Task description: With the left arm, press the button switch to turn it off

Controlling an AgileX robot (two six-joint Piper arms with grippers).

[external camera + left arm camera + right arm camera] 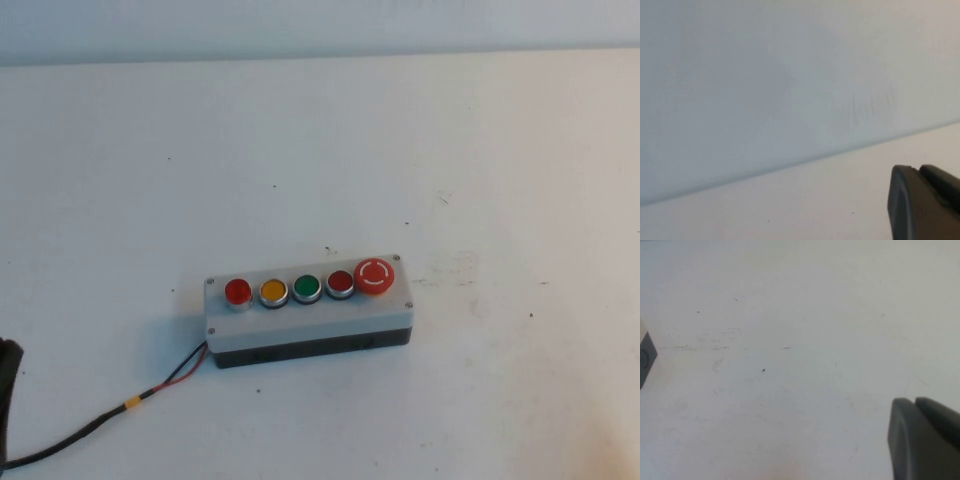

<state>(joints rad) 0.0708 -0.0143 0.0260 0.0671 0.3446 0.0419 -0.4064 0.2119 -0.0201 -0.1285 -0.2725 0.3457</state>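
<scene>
The button switch [238,292] is the small round bright-red button with a silver ring at the left end of the row on the grey box [310,325], near the middle of the table. My left gripper [917,170] is shut and empty, over bare table facing the back wall. The box does not show in its wrist view. Only a dark bit of the left arm [6,372] shows at the high view's left edge, well left of the box. My right gripper [915,402] is shut and empty over bare table, out of the high view.
Along the row after the button switch stand a yellow button [273,292], a green button [306,288], a darker red button [340,283] and a large red mushroom button [374,276]. A black cable [100,420] runs from the box's left end to the front left. A corner of the box [646,357] shows in the right wrist view.
</scene>
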